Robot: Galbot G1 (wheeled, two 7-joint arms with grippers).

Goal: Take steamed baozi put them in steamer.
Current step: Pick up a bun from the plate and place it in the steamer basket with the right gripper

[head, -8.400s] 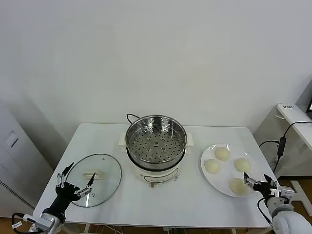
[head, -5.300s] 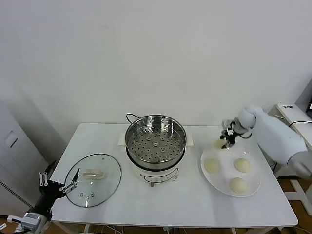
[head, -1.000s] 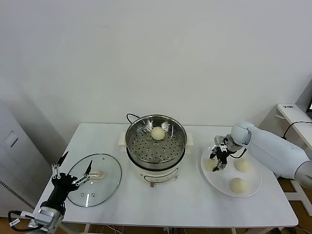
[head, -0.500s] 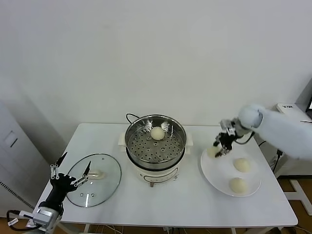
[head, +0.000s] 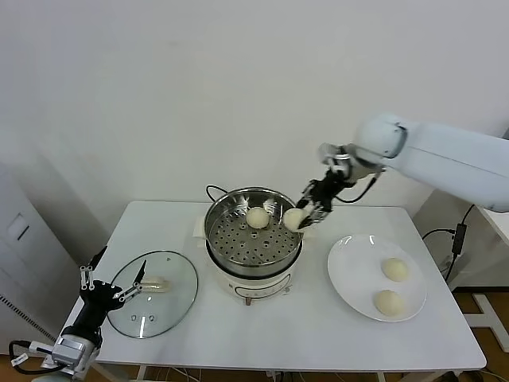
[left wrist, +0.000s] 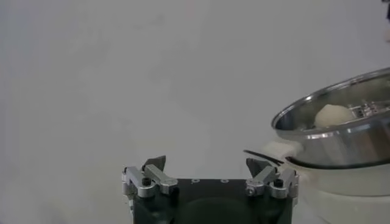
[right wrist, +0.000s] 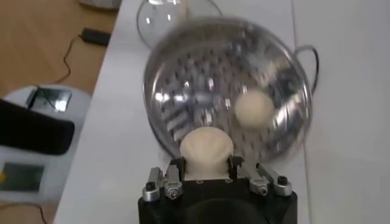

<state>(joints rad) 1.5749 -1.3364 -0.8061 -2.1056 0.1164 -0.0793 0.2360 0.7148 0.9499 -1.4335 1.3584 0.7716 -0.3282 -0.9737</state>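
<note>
The right gripper (head: 306, 213) is clamping a steamed baozi (head: 295, 219) between its jaws above the steamer (head: 254, 231) rim (another bun (head: 257, 217) inside); the left gripper (head: 111, 288) is idling, jaws spread wide, empty.

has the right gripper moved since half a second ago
Yes. The right gripper, shut on a baozi, has gone from above the white plate leftward to the steamer rim, where one bun already lies.
</note>
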